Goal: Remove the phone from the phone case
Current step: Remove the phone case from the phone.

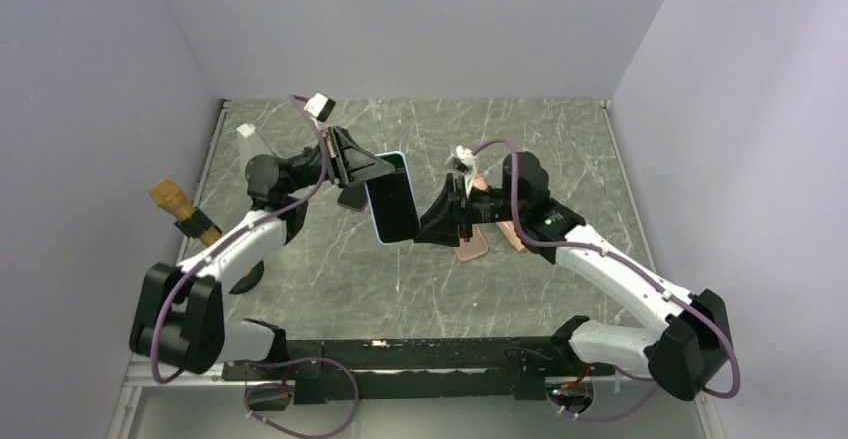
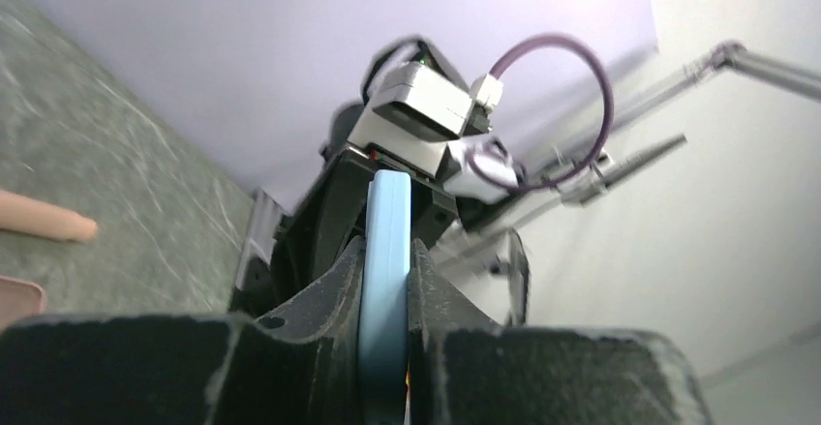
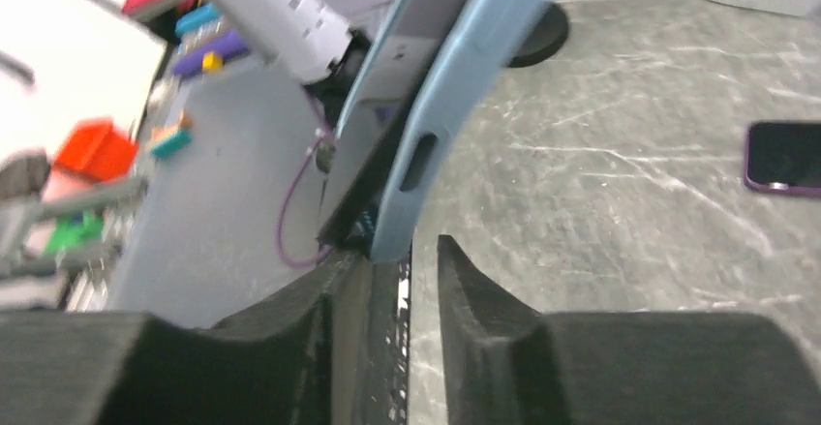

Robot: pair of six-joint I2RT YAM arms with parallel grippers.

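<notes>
A phone with a dark screen sits in a light blue case (image 1: 392, 197). My left gripper (image 1: 366, 171) is shut on the case's upper left edge and holds it tilted above the table. In the left wrist view the blue case edge (image 2: 387, 251) is pinched between both fingers of the left gripper (image 2: 387, 256). My right gripper (image 1: 428, 227) is open at the case's lower right corner. In the right wrist view the case (image 3: 455, 86) ends at the tip of the left finger (image 3: 353, 270) of the right gripper (image 3: 402, 251), with table showing through the gap.
Pink cases (image 1: 482, 231) lie on the table under the right wrist. A dark phone (image 1: 352, 199) lies below the held case and shows purple-rimmed in the right wrist view (image 3: 782, 156). A brown wooden object (image 1: 182, 209) and a white block (image 1: 245, 131) stand at the left.
</notes>
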